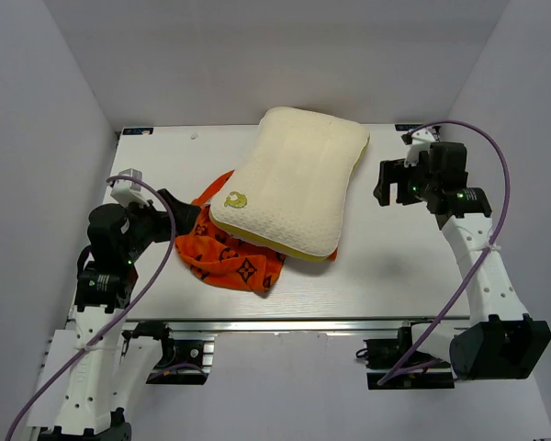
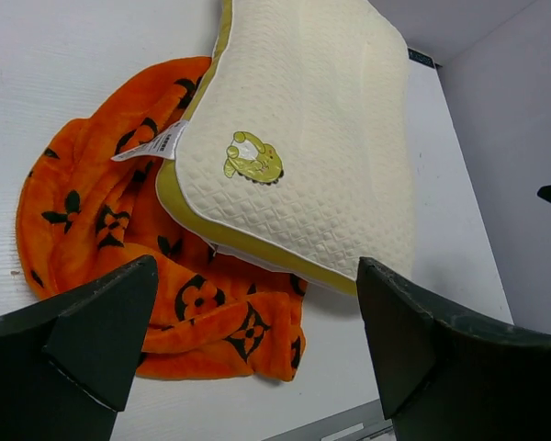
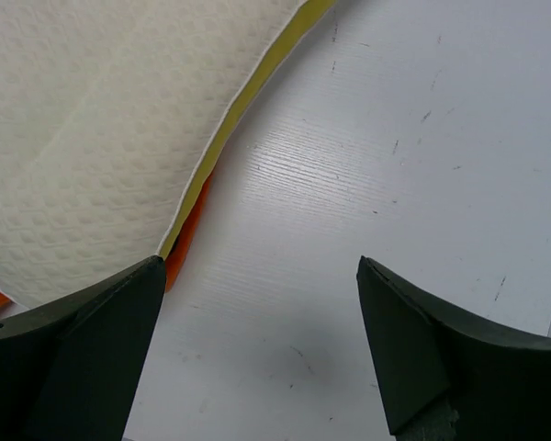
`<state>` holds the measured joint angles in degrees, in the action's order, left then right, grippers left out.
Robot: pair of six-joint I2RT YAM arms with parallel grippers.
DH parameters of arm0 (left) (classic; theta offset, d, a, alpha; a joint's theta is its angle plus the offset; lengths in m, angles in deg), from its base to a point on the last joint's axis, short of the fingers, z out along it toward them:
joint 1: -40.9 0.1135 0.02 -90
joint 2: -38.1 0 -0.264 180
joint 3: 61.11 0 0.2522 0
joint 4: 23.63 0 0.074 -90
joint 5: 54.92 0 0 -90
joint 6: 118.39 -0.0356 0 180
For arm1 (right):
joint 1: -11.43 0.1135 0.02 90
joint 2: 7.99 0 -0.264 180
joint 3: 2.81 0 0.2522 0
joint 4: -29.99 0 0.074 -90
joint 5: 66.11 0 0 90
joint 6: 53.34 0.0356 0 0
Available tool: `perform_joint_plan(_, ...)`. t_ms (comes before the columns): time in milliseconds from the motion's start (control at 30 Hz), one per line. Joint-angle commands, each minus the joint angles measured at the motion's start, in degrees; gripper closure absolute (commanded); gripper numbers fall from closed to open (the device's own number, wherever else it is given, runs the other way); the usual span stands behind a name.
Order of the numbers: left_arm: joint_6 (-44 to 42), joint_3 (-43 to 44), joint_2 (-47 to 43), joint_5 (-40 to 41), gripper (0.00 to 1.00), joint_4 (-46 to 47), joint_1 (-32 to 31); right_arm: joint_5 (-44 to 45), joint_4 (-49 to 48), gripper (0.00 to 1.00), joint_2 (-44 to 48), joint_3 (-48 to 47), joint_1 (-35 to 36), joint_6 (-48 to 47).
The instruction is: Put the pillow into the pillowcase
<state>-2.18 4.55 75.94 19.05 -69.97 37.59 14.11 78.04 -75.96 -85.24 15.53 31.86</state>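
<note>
We are seeing both pincers spread wide and holding nothing. In the top view the left gripper (image 1: pixel 182 209) is hanging at the 9 o'clock edge of the orange pillowcase (image 1: pixel 222 260). From its wrist camera its two dark fingers (image 2: pixel 96 326) are standing far apart, with the cloth showing in the gap between them. Neither fingertip is brushing the fabric.

The right gripper (image 1: pixel 387 184) is hovering at the pillow's 3 o'clock side, apart from it. Its jaws are just as wide and are framing the bare table (image 3: pixel 367 184), with the pillow's yellow piped edge lying toward 10 o'clock in that view.

The cream pillow (image 1: pixel 294 184) is lying outside the pillowcase, stretching from 7 o'clock to 1 o'clock across the table's middle. Its lower end is resting on the crumpled pillowcase, which is spilling out toward 8 o'clock. A green emblem (image 2: pixel 254 158) is facing up near the pillow's corner, and a white label (image 2: pixel 152 141) is sticking out over the orange cloth.
</note>
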Motion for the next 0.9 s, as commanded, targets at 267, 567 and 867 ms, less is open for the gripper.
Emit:
perform_joint_plan(267,1.9,-0.9,-2.1,-0.8,0.03,-2.3,0.3,-27.1,2.6,0.11,3.1,1.6,4.6,-32.0)
perform_joint_plan(567,4.1,-2.3,-3.0,-0.2,0.82,-3.6,0.3,-30.0,-6.9,0.3,1.8,2.3,19.4,-32.1)
perform_joint_plan(867,5.4,-0.5,-3.5,2.5,0.22,-8.6,0.3,-9.4,-23.2,0.11,-10.0,-3.8,38.1,-18.9)
